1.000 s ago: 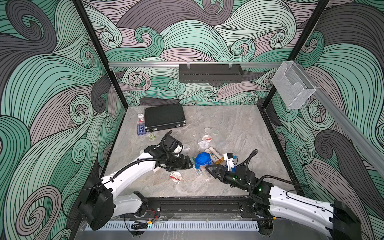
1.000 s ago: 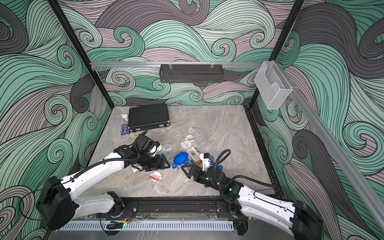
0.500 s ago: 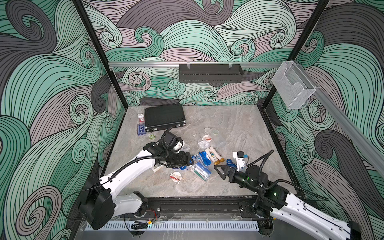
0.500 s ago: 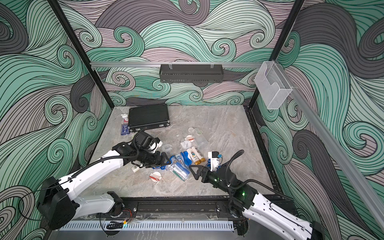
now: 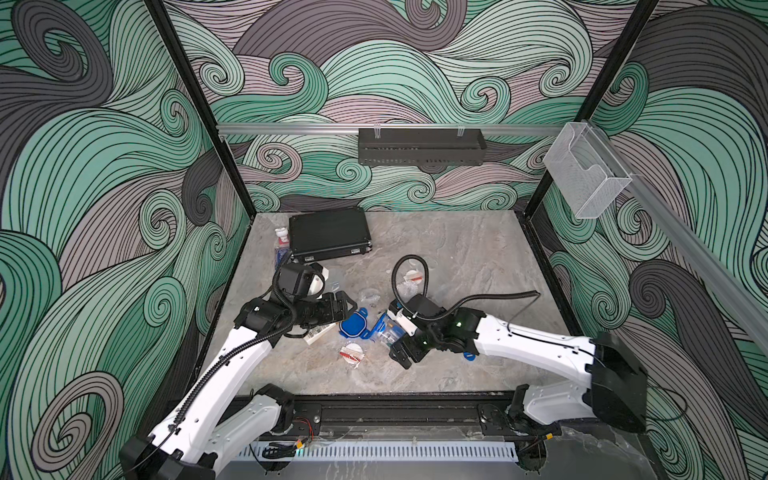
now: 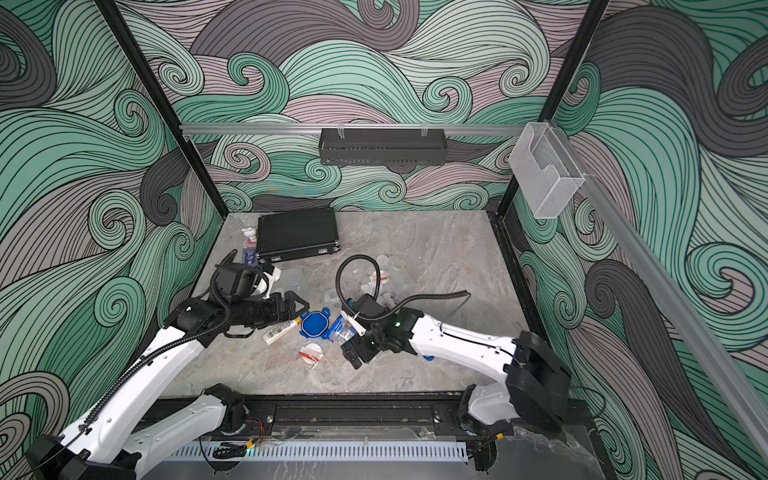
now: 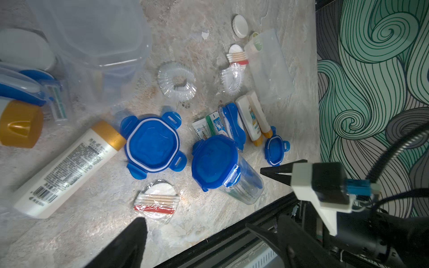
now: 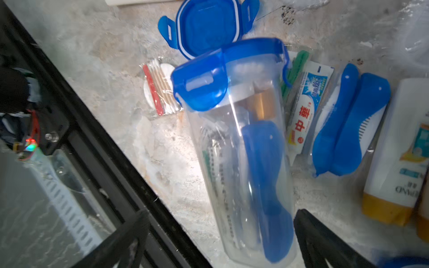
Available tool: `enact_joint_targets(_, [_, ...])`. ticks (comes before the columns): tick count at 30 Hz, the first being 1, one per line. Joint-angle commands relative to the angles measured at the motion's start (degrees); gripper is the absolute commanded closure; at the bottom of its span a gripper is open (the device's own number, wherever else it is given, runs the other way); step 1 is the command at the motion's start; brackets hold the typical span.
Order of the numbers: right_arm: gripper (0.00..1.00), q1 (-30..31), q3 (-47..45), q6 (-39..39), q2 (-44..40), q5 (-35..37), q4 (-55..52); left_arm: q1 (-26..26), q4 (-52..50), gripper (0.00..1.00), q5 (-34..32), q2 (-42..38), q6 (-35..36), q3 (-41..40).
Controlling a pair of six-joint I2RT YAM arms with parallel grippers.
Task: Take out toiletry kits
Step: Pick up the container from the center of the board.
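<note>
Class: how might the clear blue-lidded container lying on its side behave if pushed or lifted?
The clear container looks rounded, so a push would probably roll it. Its smooth wall seems stiff but slippery. Loose items inside would likely shift.

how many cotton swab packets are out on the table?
2. One swab packet lies near the loose blue lid; the other swab packet lies near the white round cap. More may hide inside the lidded clear container.

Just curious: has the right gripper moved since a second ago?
Yes. The right gripper has shifted lower and a little to the left, closer to the round white packet.
</note>
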Motion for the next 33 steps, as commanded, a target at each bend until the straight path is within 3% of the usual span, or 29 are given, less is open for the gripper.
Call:
enact_joint_targets(1, [0.02,0.39,4.22,-7.72,5.83,0.48,-4.26,1.76,-4.31,0.12,-1.0,-1.81,3.14,-0.44])
enact_joint_targets(10, [0.16,1.3,8.78,-8.78,15.48,6.03,-2.17,3.84,-4.26,0.11,0.44,-3.38,4.41,-0.92])
enact_joint_targets(16, [0.29,1.28,8.49,-7.77,14.5,4.06,2.47,4.09,-4.06,0.11,1.02,-3.72,4.72,-1.38])
enact_joint_targets(20, [0.38,0.53,5.49,-7.83,8.45,2.57,7.99,4.17,-3.9,0.11,0.98,-4.41,4.69,-1.63])
enact_joint_targets(27, [0.45,-10.37,-1.97,-5.89,-3.29,-7.94,24.93,4.47,-3.29,0.11,0.1,-5.73,4.26,-1.91])
enact_joint_targets(30, [0.44,-16.29,-2.76,-5.63,-1.65,-11.87,37.19,4.72,-2.84,0.11,-0.08,-5.98,4.17,-2.22])
enact_joint_targets(33, [0.42,-19.66,0.76,-5.88,5.37,-13.72,45.85,4.87,-3.06,0.11,-0.08,-6.14,4.19,-2.26])
